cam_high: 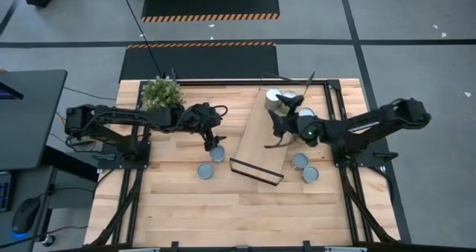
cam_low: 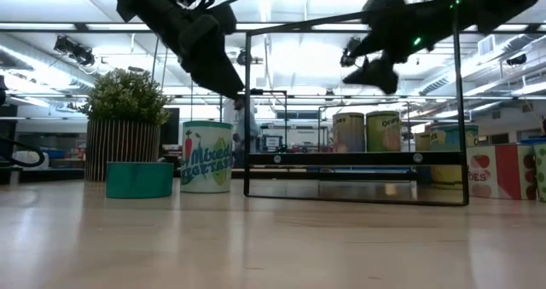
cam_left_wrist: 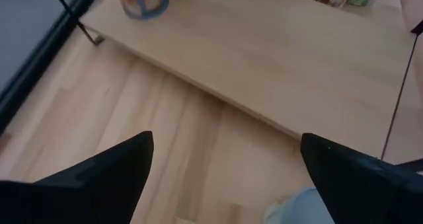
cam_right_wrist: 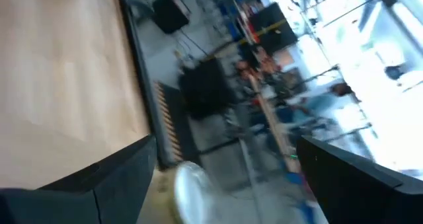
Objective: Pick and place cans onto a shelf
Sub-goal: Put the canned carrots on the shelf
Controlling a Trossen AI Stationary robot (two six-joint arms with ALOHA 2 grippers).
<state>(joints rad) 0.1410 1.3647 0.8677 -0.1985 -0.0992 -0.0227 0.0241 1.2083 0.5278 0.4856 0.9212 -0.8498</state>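
left gripper [cam_high: 213, 142] fingers wide, empty, right above a can [cam_high: 217, 154] on the desk [cam_high: 223, 207] beside the shelf [cam_high: 271, 133]. right gripper [cam_high: 281, 129] also wide, empty, over the shelf's middle; left is nearer.

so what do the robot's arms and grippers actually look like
Both arms are dark, near-black, jointed segments with black cables alongside. The right arm shows a small green light by its wrist. The left gripper and the right gripper each have two dark, tapering, wedge-shaped fingers.
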